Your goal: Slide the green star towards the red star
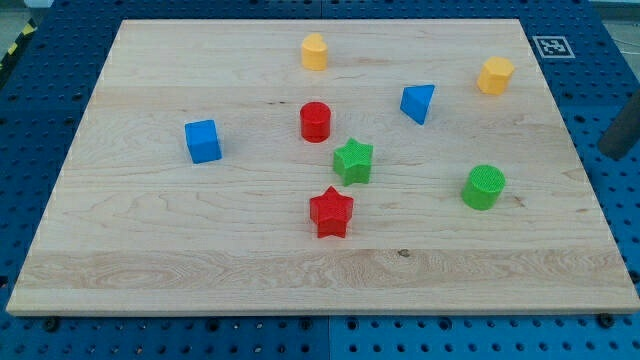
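Note:
The green star [353,161] lies near the middle of the wooden board [150,250]. The red star [331,212] lies just below it and slightly to the view's left, with a small gap between them. A dark rod shows at the view's right edge, beyond the board's right side. My tip [610,152] is far to the right of both stars and touches no block.
A red cylinder [315,121] stands just above-left of the green star. A blue triangular block [418,103], a yellow hexagonal block [495,75] and a green cylinder [484,187] lie on the right. A yellow block [314,51] is at the top and a blue cube [203,141] on the left.

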Robot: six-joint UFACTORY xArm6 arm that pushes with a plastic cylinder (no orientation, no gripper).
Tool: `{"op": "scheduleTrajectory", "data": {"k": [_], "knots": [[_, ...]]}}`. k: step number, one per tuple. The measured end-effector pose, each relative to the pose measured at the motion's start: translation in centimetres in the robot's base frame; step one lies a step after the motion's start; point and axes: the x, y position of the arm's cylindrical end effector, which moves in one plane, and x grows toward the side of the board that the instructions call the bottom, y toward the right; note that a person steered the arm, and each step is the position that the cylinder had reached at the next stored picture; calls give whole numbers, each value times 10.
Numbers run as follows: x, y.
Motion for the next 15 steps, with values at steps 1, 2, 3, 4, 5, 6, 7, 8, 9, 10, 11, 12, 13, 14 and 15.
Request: {"op": "scheduleTrajectory", "data": {"k": [1,2,3,4,5,6,7,8,9,10,11,12,13,14,15], "knots": [[2,0],[16,-45],[20,-104],[20,-113],[24,-146],[26,-184],[26,-200],[26,-212],[26,-246],[26,-261],[26,-282],[26,-304],[26,-308],[-9,-301],[-26,-315]]}}
